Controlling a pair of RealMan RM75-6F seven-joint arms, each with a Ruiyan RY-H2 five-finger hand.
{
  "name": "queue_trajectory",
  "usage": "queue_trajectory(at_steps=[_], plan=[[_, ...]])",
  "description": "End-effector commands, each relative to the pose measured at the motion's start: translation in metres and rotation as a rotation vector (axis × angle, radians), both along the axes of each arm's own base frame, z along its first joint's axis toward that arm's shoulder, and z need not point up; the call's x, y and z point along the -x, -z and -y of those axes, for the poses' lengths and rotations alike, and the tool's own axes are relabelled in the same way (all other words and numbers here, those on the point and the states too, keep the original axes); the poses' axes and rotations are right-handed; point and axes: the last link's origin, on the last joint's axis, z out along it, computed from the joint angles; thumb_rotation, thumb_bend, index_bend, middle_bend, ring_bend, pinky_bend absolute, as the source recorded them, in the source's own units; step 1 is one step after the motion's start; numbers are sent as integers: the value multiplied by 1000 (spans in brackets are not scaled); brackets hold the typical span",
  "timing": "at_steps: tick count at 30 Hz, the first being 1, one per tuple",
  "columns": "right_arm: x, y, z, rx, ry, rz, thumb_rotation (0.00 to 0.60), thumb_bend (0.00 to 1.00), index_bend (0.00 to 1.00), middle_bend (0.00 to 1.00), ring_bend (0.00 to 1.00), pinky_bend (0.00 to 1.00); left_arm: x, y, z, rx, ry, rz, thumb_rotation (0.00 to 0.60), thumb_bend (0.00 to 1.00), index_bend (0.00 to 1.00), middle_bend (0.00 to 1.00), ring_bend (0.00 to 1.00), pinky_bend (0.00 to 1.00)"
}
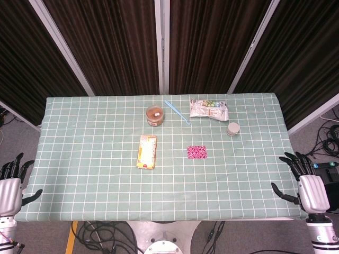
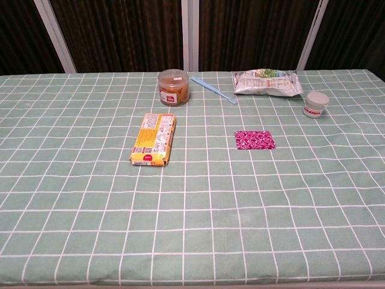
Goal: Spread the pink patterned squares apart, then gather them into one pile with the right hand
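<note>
The pink patterned squares lie in one flat stack right of the table's middle, also seen in the chest view as the pink squares. My right hand hovers off the table's right front corner, fingers spread, holding nothing. My left hand is at the left front corner, likewise with fingers apart and nothing in it. Both hands are far from the squares. Neither hand shows in the chest view.
A yellow snack packet lies left of the squares. At the back stand a brown-filled jar, a light blue spoon, a silvery snack bag and a small white pot. The green checked tablecloth covers the table.
</note>
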Motion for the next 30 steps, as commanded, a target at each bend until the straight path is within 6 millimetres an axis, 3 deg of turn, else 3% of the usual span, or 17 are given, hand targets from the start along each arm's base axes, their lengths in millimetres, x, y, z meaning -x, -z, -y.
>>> queue_trajectory(at_steps=[1,15,21,26,27,30], plan=[[-1,0,1,0,-2,0,473,192,201,123,0,0,1,1,0,0,-4,2,600,148,264,146,141,145],[2,-1,-2,-4,3,-13,469,193,193,114,0,0,1,-2,1,-21,15,-20,600,149,220,146,141,145],[4,-3,0,-42,12,-137,471,192,71,38,0,0,2,-1,1,-12,17,-59,600,153,209,146,141,145],[-2,1,10,-75,2,-221,520,192,31,12,0,0,2,2,1,14,-4,-68,600,157,209,146,141,145],[-5,3,14,-95,5,-218,518,192,30,11,0,0,2,2,0,18,-8,-65,600,157,209,146,141,145],[-14,11,30,-173,-1,-190,434,191,31,1,0,0,2,2,0,25,-13,-61,600,157,209,146,141,145]])
